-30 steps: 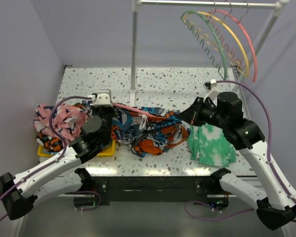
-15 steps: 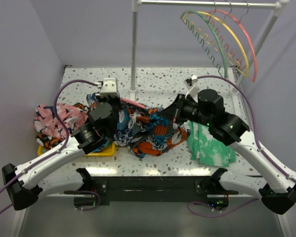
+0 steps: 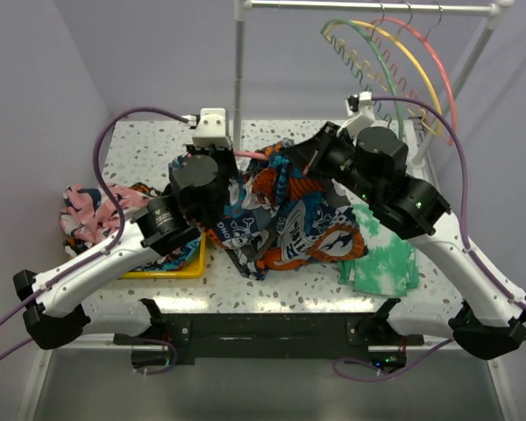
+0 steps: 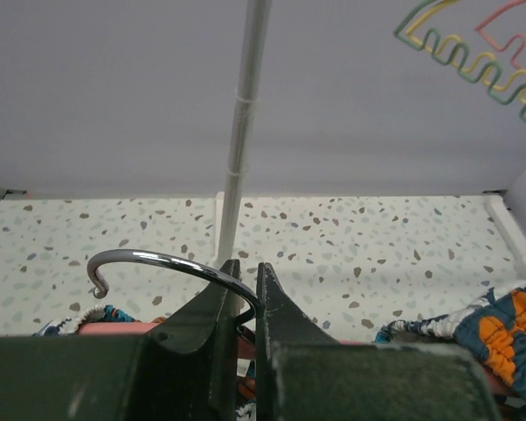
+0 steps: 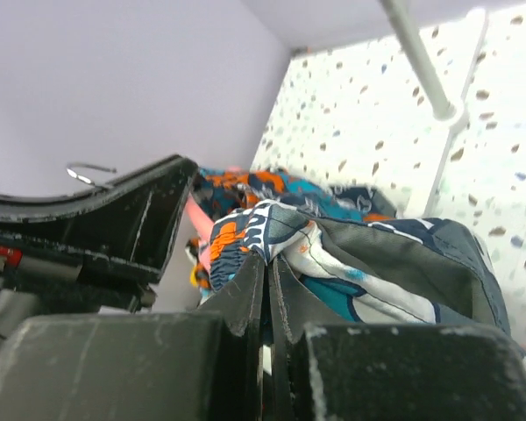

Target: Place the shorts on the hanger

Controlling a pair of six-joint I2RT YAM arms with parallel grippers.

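Observation:
My left gripper (image 3: 231, 158) is shut on the metal hook (image 4: 158, 260) of the coral-pink hanger (image 3: 250, 155), held above the table's middle. In the left wrist view the hook sits between the closed fingertips of the left gripper (image 4: 245, 267). The printed shorts (image 3: 289, 219) hang bunched from the hanger and from my right gripper (image 3: 294, 160). In the right wrist view the right gripper (image 5: 267, 259) is shut on a fold of the shorts (image 5: 377, 254), close to the left gripper (image 5: 114, 228). Most of the hanger is hidden under the fabric.
A green-and-white tie-dye cloth (image 3: 381, 259) lies at the right front. A pink-and-navy garment (image 3: 92, 210) lies over a yellow tray (image 3: 162, 267) at the left. The rack pole (image 3: 238, 79) stands behind; green, yellow and pink hangers (image 3: 394, 61) hang on its rail.
Both arms have risen and moved toward the back of the table. The hanger and the shorts have come up off the table with them and now hang bunched.

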